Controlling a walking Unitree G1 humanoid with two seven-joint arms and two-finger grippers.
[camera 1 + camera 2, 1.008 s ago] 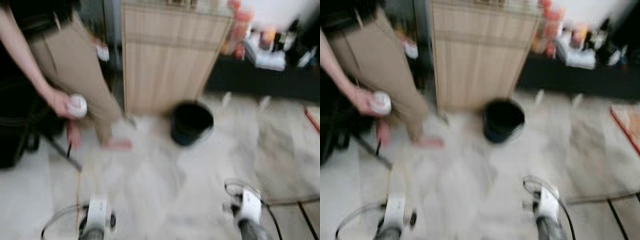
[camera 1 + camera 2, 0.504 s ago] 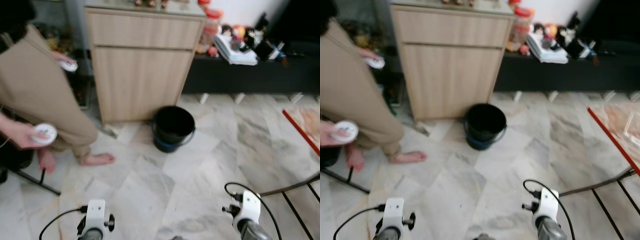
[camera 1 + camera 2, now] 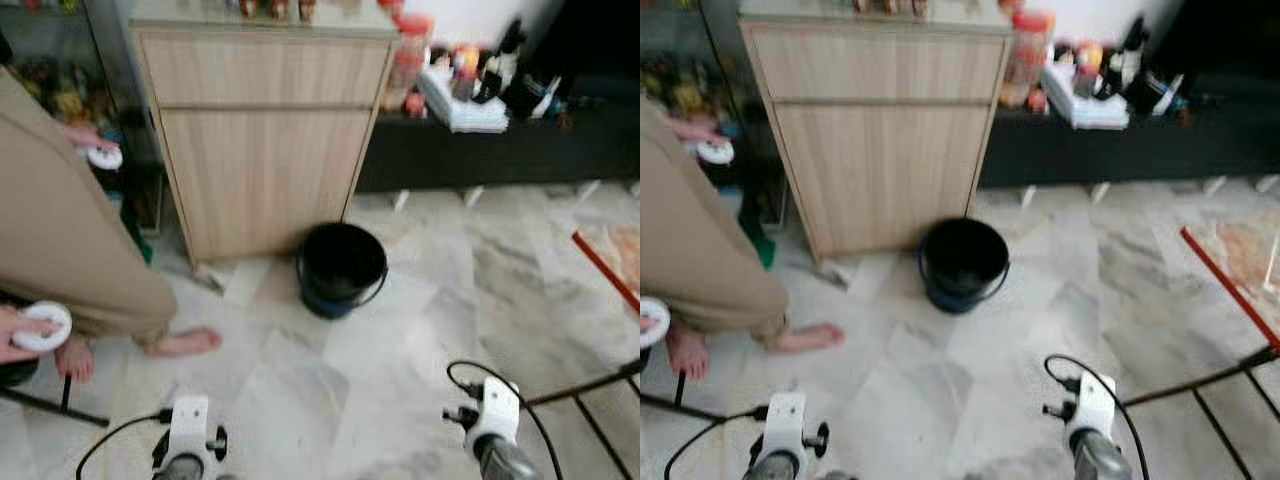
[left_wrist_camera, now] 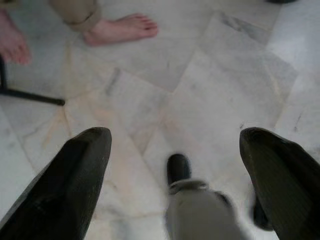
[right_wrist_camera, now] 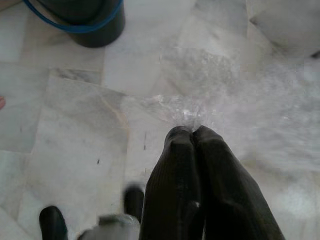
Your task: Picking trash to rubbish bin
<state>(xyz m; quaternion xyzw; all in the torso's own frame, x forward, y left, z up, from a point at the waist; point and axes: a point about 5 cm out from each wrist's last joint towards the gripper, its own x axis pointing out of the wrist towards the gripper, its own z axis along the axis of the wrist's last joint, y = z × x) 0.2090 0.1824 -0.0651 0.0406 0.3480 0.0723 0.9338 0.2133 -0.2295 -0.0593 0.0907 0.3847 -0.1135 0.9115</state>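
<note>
- I see my right gripper (image 5: 194, 131) well above the marble floor (image 3: 400, 330), its two black fingers pressed together on a crinkled piece of clear plastic wrap (image 5: 200, 107) that spreads out from the tips.
- The plastic is thin and see-through; I can make out the floor tiles through it, and I cannot tell where its edges end.
- My left gripper (image 4: 175, 145) hangs over bare floor with its fingers (image 4: 75, 170) spread wide apart, nothing between them.
- The black bucket (image 3: 340, 268) with a blue band near its base stands on the floor ahead of me, just in front of a light wooden cabinet (image 3: 265, 150). In the right wrist view the bucket (image 5: 82, 20) sits well apart from the plastic.
- A person in beige trousers (image 3: 70, 250) stands barefoot on my left, beside the cabinet, holding a white round object (image 3: 40, 326) in one hand and another (image 3: 103, 157) in the other.
- A low dark shelf (image 3: 500, 150) with cluttered items on top runs along the wall to the right of the cabinet.
</note>
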